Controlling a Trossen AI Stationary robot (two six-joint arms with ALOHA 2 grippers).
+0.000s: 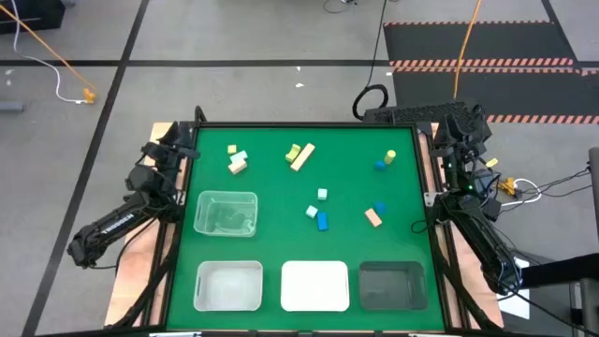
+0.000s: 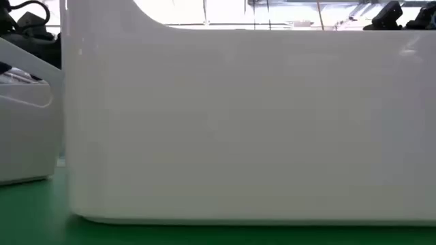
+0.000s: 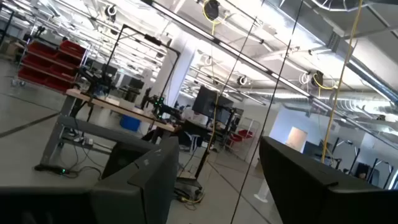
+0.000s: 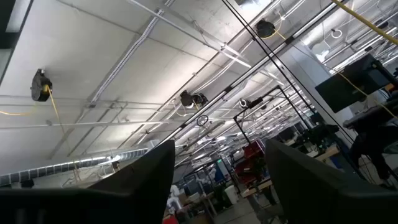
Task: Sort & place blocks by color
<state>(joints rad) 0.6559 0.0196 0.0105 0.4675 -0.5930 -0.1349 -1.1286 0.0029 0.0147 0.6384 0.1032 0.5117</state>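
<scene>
The blocks lie scattered on the far half of the green table. A yellow-green cube [image 1: 231, 149] sits beside a mint piece and a tan one [image 1: 238, 164]. A yellow-green and tan bar pair [image 1: 299, 155] lies mid-table, and a yellow-green cylinder rests against a blue block [image 1: 382, 165]. Two mint cubes [image 1: 322, 194] and a blue bar [image 1: 323, 221] lie near the centre, with a blue cube [image 1: 379, 208] and a tan bar [image 1: 373, 218] to their right. My left gripper [image 1: 178, 140] [image 3: 217, 180] is open at the table's far left corner, and my right gripper [image 1: 465, 120] [image 4: 221, 180] is open at the far right corner. Both point away from the table.
A clear tray [image 1: 226, 213] stands left of centre. Along the near edge stand a clear tray [image 1: 227, 285], a white tray [image 1: 314, 285] and a dark tray [image 1: 391, 285]. In the low view the white tray's wall [image 2: 245, 122] hides the blocks.
</scene>
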